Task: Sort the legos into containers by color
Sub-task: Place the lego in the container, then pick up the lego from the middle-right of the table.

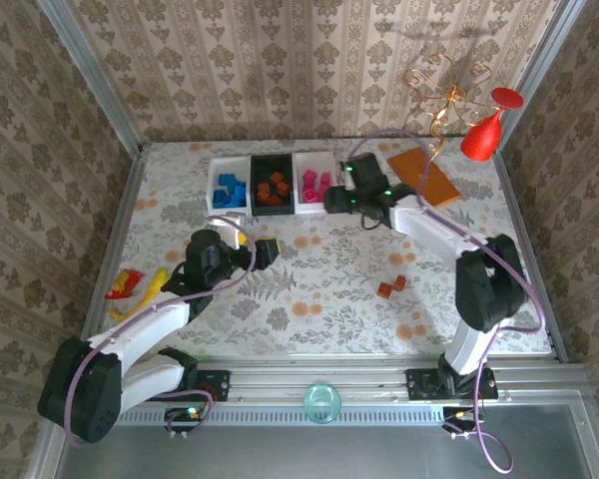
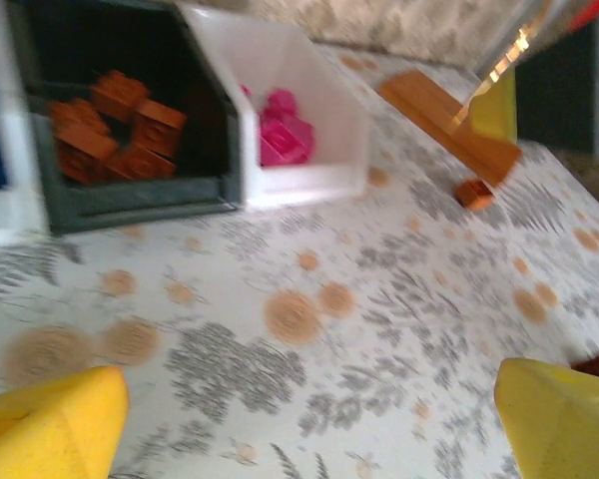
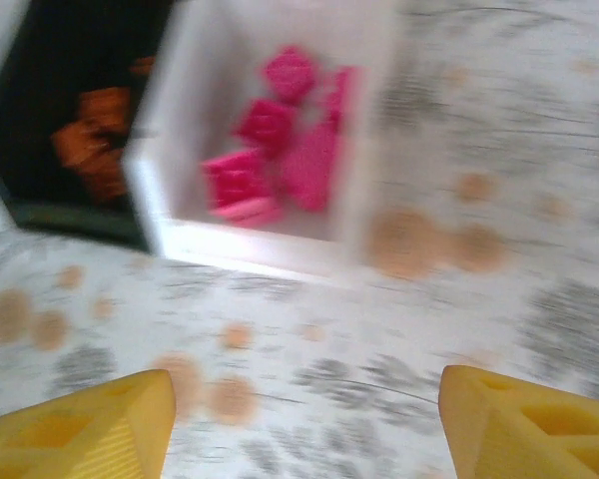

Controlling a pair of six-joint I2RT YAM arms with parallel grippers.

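**Desk**: flat, covered w/ matte floral-print cloth.

**Trays:** at far side, row of 3 rectangular open plastic trays, set side by side.
- Left white tray w/ blue legos.
- Black tray w/ orange-brown legos.
- Right white tray w/ studded pink legos.

**Loose pcs:** two loose orange-brown bricks lie near-right on the cloth, well apart from the trays.

**Left hand**: yellow wedge-shaped fingers spread wide, nothing held, over bare cloth on the near side of the black tray.

**Right hand**: likewise spread wide, empty, just near of the right white tray.

White links, black joints, lilac cables, yellow end effector fingers; green lights
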